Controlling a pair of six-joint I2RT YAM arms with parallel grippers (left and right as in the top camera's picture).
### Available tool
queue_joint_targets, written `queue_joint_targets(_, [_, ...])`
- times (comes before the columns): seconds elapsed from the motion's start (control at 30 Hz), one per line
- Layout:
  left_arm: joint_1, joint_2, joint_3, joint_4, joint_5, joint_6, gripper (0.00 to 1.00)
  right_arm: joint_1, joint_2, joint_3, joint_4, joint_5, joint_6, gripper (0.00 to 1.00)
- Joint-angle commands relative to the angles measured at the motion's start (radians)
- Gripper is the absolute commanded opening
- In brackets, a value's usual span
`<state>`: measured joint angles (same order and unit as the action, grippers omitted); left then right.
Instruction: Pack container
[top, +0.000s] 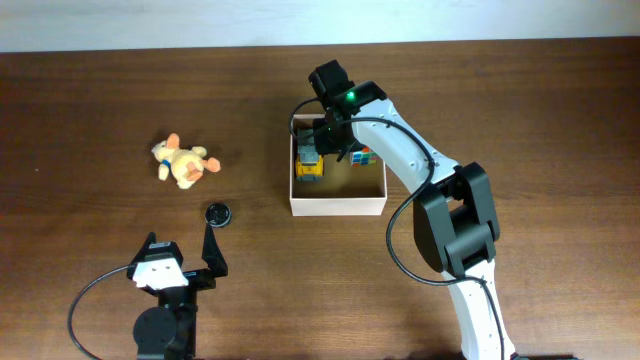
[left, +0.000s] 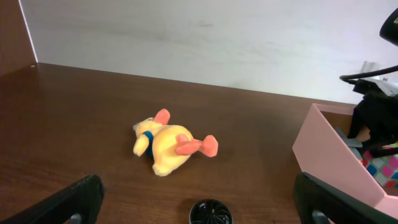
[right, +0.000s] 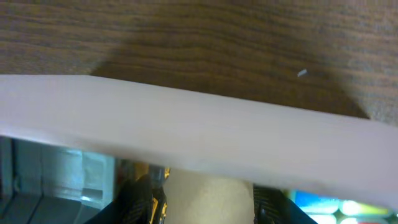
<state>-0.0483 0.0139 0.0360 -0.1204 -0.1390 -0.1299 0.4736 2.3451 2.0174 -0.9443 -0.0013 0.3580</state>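
Right gripper (top: 322, 140): down inside the box (top: 338, 206), near the middle of its far side, with the wrist housing over it so it is hidden from above. In the wrist view two dark fingers (right: 142, 200) sit at the bottom edge, closer together than full spread, with something tan between them. Cannot tell if that is a held item or the box floor, so grip is undetermined.

Left gripper (top: 181, 238): spread as wide as it goes, nothing between the fingers. It hovers well up near the front edge of the bench (top: 90, 100), toward the left side. Both fingers (left: 78, 200) show at the bottom corners of its wrist view, with wood and a small black round object beyond them.

Box: square, shallow, open top, white outside and tan inside. It sits about mid-bench, a little right of centre, its walls square to the bench edges. The right wrist view looks over one white wall (right: 199, 124) to the bench beyond.

Contents seen from above:
- yellow toy (top: 309, 167) with a grey-blue part, against the left wall, just beside the right gripper
- multicoloured cube (top: 364, 157) by the right wall, to the right of the gripper; also partly seen in the left wrist view (left: 382, 171)

Outside the box:
- yellow plush duck (top: 181, 163) with orange feet, lying on its side well left of the box
- small black round object (top: 218, 214) between the duck and the box, nearer the front edge, just ahead of the left gripper (left: 210, 213)
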Motion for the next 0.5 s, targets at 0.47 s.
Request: queue_joint_targets(0.47, [0.003,-0.008,-0.005,0.003,-0.014,0.016,0.99,-0.004,0.018,-0.005,0.010,0.018,-0.093,0.41])
